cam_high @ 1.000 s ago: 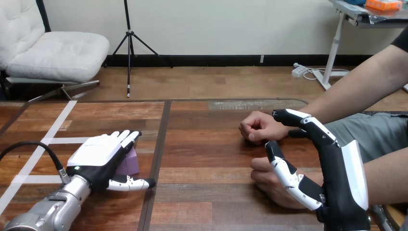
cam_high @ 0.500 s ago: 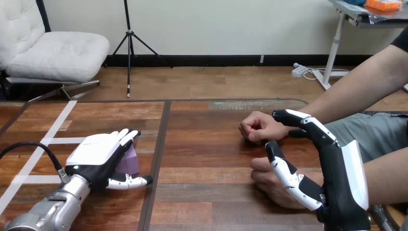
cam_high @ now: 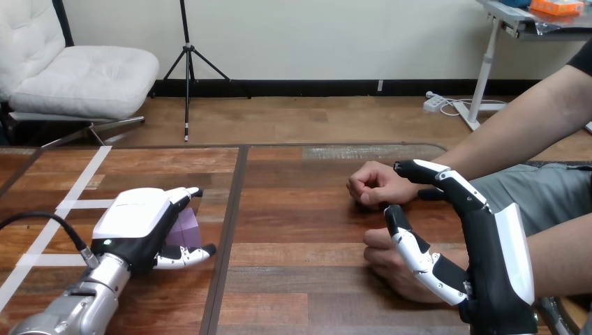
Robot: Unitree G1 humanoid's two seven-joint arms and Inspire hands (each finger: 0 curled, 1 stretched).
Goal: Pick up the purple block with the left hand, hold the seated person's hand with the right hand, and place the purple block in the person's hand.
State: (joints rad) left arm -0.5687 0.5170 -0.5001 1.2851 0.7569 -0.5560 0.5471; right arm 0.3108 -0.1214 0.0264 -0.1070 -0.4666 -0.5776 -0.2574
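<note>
Purple block (cam_high: 184, 232) half-hidden in left hand (cam_high: 132, 220)

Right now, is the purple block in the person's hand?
No, the purple block is under the left hand, well apart from the person's upper hand and lower hand.

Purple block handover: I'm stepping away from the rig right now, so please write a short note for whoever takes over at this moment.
Left hand: fingers nearly straight over the purple block, thumb at its near side. The block looks to be down on the table, left part.
Right hand: open, upright beside the person's two hands and gripping neither. The person's fist lies by its fingertips, the person's nearer hand under its thumb.
Done: left hand is around the block.
Left: grip and lift the block, hold the person's hand, place the block in it.
</note>
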